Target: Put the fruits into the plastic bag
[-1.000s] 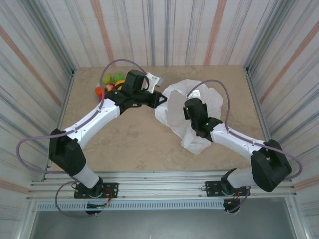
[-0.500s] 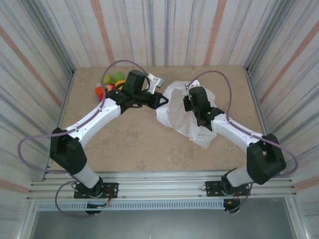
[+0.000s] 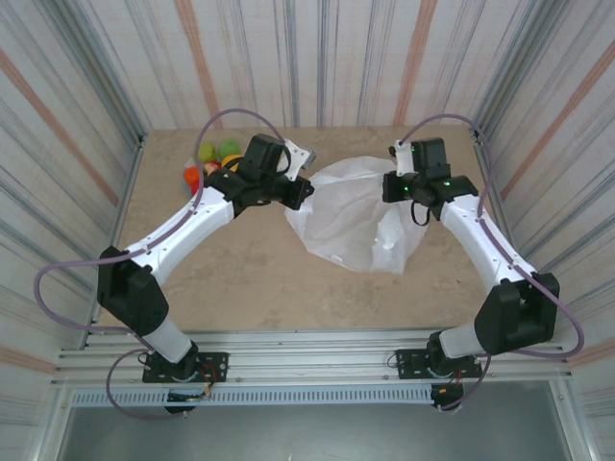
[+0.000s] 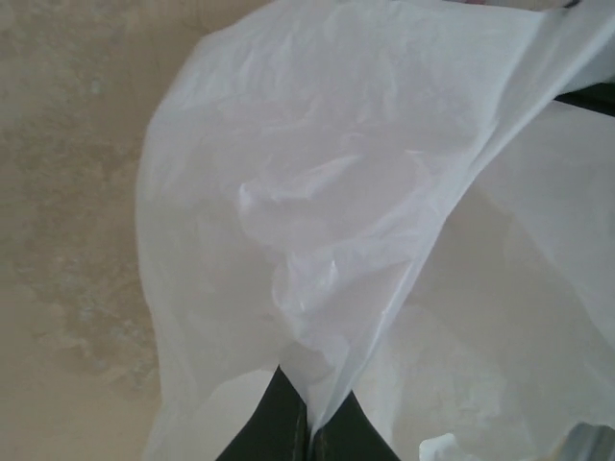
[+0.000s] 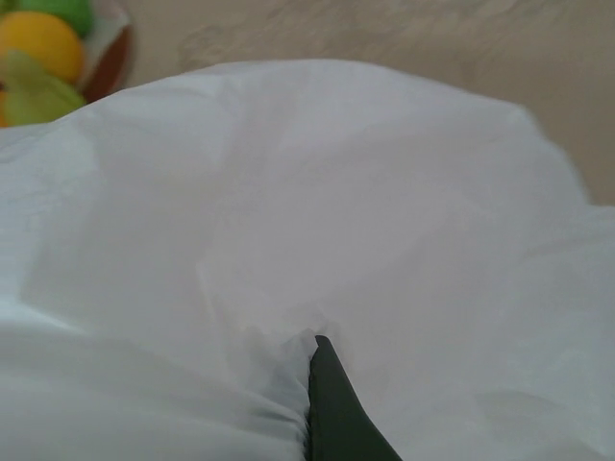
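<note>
Two hands (image 4: pixel 309 434) (image 5: pixel 313 408) pinch one plastic bag (image 3: pixel 351 216).

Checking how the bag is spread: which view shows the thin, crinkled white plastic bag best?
Top external: nearly the whole crinkled white plastic bag shows, stretched between the left gripper and right gripper. Left wrist gives a close sheet pinched between its fingers; right wrist, a close fold against one dark finger.
</note>
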